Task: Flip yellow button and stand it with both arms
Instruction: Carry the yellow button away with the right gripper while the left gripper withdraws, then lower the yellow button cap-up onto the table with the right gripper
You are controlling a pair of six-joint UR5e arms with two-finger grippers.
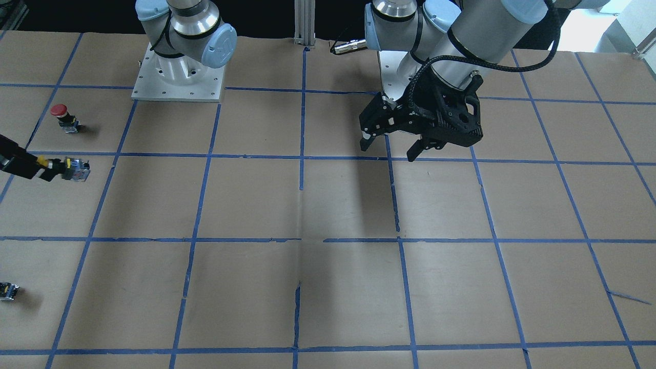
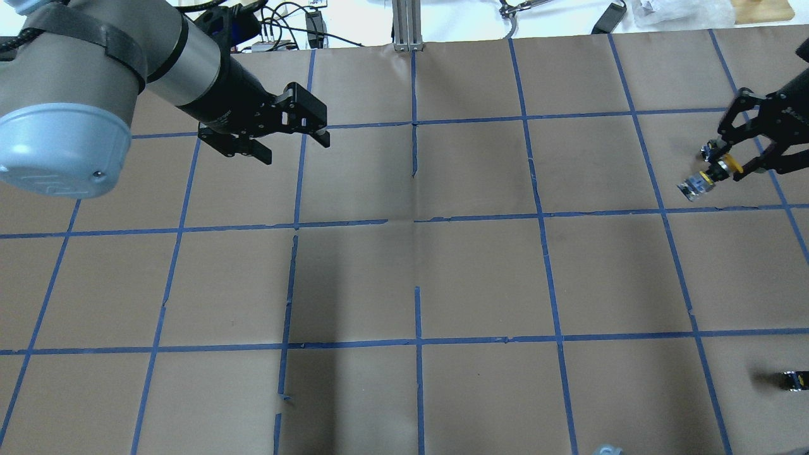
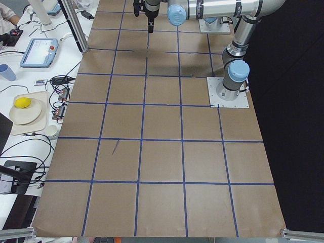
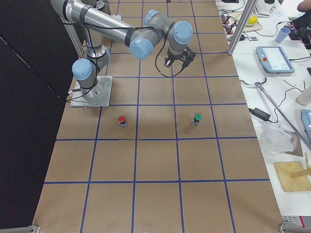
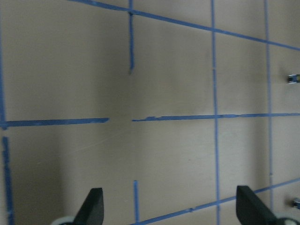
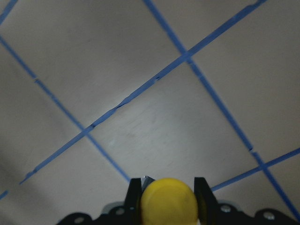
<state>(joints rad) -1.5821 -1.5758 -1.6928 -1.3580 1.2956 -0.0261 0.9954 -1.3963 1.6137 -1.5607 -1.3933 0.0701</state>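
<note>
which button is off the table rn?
The yellow button, gripped at its cap by the right gripper, in the air. The red button and green button stand on the table.

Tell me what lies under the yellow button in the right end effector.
Only brown paper and blue tape lines show below the yellow button, gripped by the right end effector. In the wrist view its cap hides the spot straight beneath.

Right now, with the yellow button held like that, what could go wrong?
1. The right fingers pinch only the round cap of the button, and its body sticks out free, so it might twist or slip.
2. The left fingers hang open far across the table, so a handover means a long carry on that weak grip.
</note>
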